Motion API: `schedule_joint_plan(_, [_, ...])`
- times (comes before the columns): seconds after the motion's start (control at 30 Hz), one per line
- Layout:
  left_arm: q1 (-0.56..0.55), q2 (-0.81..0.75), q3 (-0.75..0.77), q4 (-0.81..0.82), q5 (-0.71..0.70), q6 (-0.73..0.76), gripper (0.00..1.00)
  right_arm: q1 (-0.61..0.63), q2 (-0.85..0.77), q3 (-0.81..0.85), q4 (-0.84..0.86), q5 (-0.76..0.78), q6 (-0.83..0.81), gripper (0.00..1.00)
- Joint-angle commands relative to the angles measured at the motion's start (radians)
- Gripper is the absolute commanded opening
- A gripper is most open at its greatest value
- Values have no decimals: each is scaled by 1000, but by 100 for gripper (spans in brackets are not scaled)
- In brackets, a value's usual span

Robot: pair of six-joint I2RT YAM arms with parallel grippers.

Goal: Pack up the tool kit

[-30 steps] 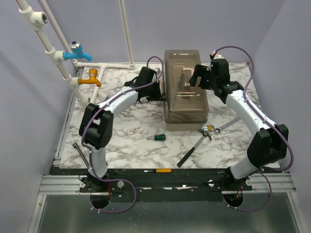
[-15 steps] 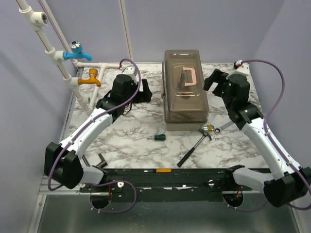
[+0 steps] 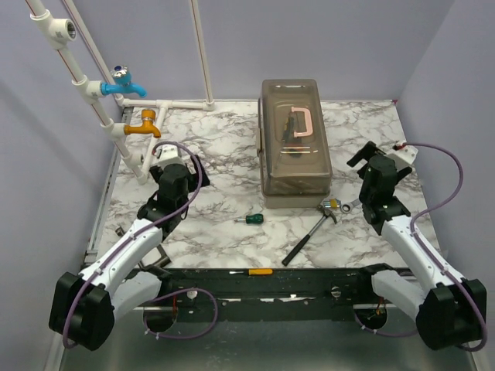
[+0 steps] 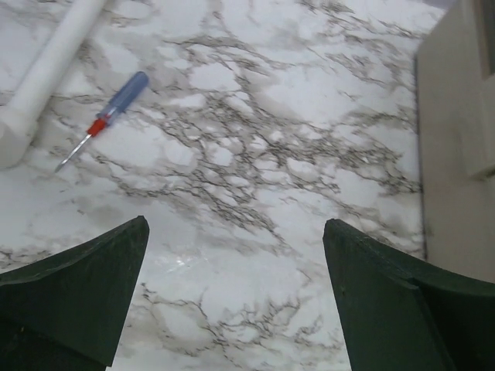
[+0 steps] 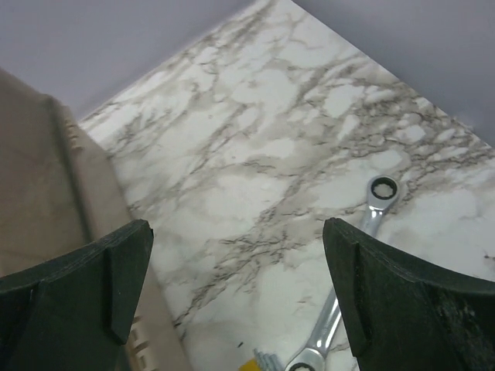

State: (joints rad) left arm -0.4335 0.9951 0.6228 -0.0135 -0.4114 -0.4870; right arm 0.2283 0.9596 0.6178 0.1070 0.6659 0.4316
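Observation:
The tool kit's beige-grey box stands at the middle back of the table with its smoky lid down and the pink handle on top. My left gripper is open over bare marble to the left of the box, holding nothing. My right gripper is open to the right of the box, also holding nothing. In the left wrist view the box wall fills the right edge. A blue-handled screwdriver lies beside a white pipe. A ratchet wrench lies beneath my right gripper.
In front of the box lie a green-handled screwdriver, a black-handled hammer, a yellow hex key set and the wrench. An orange-handled screwdriver rests on the front rail. Blue and orange taps on white pipes stand at the back left.
Both arms have drawn back from the sides of the box toward the near edge of the table. The left gripper has opened. The box has not moved.

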Motion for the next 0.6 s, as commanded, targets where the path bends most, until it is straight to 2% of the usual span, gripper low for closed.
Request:
schedule_joint_plan(0.0, [70,-31,-138,259,-122,52,98,-161,63,-81,142,-233,85,100])
schedule_joint_plan(0.1, [73,-93,-274,492,-200,206,98,-194,50,-230,415,-417,5,100])
schedule_joint_plan(0.2, [73,-147,-340,609,-123,315,96,-194,79,-363,688,-450,-65,100])
schedule_joint_plan(0.3, [75,-139,-334,606,-109,327,96,-194,116,-361,682,-440,-133,100])
schedule_joint_plan(0.43, [78,-89,-307,618,-187,351,92,-194,132,-400,725,-421,-130,99])
schedule_joint_plan(0.5, [80,-56,-343,711,-188,425,89,-194,174,-419,775,-408,-140,96])
schedule_joint_plan(0.57, [90,1,-410,853,-194,440,90,-194,254,-422,844,-455,-210,100])
